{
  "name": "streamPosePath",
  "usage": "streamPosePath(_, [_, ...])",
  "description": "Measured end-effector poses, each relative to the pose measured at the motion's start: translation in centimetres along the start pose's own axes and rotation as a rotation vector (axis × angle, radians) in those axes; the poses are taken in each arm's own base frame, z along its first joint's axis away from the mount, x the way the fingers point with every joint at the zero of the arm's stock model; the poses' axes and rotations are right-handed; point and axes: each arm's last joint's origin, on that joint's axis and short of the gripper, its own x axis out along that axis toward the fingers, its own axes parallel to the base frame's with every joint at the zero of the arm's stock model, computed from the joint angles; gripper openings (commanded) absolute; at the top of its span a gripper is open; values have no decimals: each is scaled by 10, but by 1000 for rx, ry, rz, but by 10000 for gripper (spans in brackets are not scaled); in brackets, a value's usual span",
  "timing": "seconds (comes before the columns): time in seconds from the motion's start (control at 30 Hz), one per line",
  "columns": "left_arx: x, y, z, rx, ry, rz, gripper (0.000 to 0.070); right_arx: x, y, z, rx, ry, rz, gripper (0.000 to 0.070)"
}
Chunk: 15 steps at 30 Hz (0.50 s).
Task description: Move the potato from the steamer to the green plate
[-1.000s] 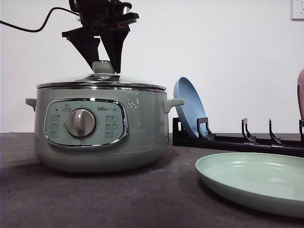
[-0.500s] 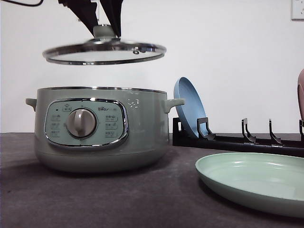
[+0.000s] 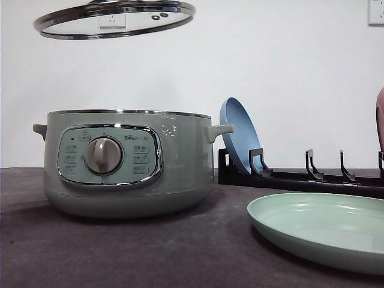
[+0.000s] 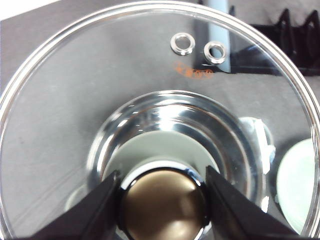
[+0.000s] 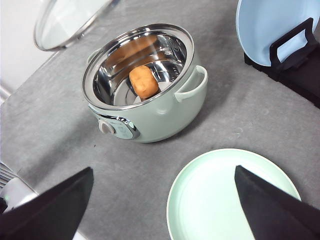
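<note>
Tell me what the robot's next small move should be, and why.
Probably carry the held lid to the left, away from above the steamer. The left gripper holds the lid well above the pot, the potato lies exposed, and the green plate is bare.

A plain white wall (image 3: 288, 66) closes the scene behind a dark grey, felt-like worktop (image 3: 150, 252). A white wall socket (image 3: 376, 12) sits high at the far right corner of the front view. Even, soft light leaves faint shadows on the worktop, and its cloth shows fine creases.
</note>
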Motion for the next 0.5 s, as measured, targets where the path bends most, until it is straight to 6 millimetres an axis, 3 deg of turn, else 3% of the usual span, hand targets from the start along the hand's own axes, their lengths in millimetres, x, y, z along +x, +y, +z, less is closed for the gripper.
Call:
streamPosePath(0.23, [-1, 19, 0, -43, 0, 35, 0, 0, 0, 0, 0, 0, 0, 573])
streamPosePath(0.5, [-4, 60, -4, -138, -1, 119, 0, 0, 0, 0, -7, 0, 0, 573])
